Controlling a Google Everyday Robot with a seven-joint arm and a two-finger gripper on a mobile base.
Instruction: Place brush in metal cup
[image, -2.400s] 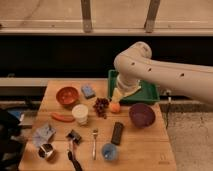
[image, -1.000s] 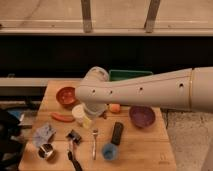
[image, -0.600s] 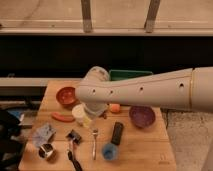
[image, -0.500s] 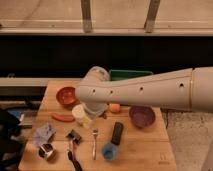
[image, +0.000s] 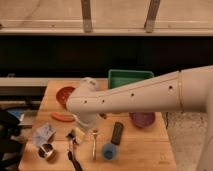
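The brush (image: 73, 142) lies lower left on the counter (image: 145, 150), just right of the metal cup (image: 46, 151). The gripper (image: 81, 125) hangs above its head, fingers spread, empty. The brush is probably light, stiff and smooth, so pinch the slim handle mid-length.

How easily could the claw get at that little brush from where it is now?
Probably yes: the open claw hangs right over the brush, near its head, and nothing lies on top of the brush. The fork beside it looks apart from it.
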